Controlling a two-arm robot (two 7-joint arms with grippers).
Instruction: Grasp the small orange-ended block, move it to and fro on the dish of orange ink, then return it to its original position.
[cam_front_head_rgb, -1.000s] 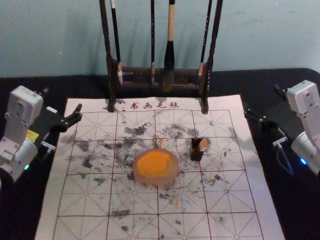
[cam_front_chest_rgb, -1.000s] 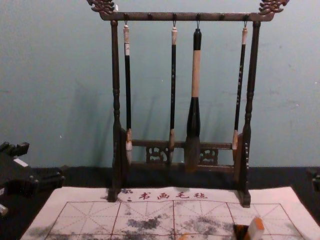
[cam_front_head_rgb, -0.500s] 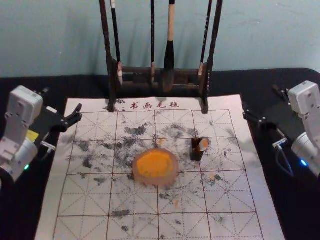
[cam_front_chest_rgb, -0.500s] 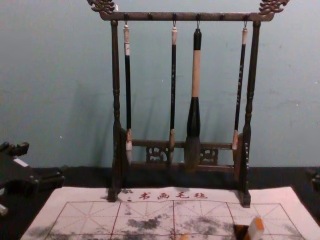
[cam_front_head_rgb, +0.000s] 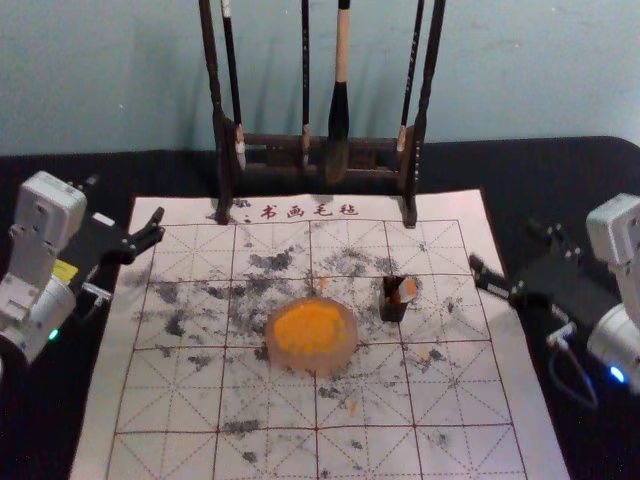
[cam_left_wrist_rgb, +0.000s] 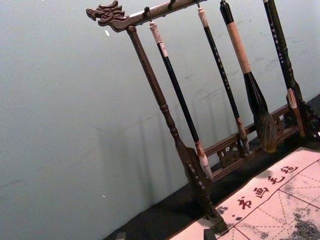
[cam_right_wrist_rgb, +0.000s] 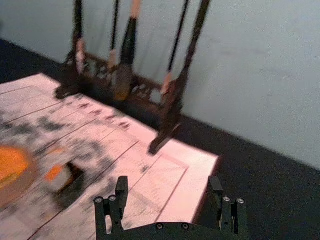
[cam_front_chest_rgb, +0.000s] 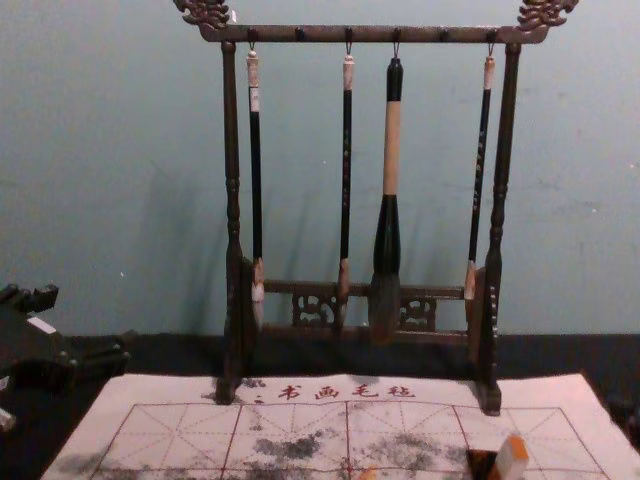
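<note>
Right gripper (cam_right_wrist_rgb: 168, 184) spread; block (cam_front_head_rgb: 408, 289) left of fingers: adjoining dark holder (cam_front_head_rgb: 392, 309) could skew grasp. Left gripper (cam_front_head_rgb: 124, 197) idle, spread, farther left.

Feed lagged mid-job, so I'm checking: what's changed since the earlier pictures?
The right pincer has come lower and slightly inward, open, by the right edge of the white gridded mat. Nothing was grasped or released. The small white orange-ended block, round dish of orange ink and open left pincer, left of the mat, stayed put.
</note>
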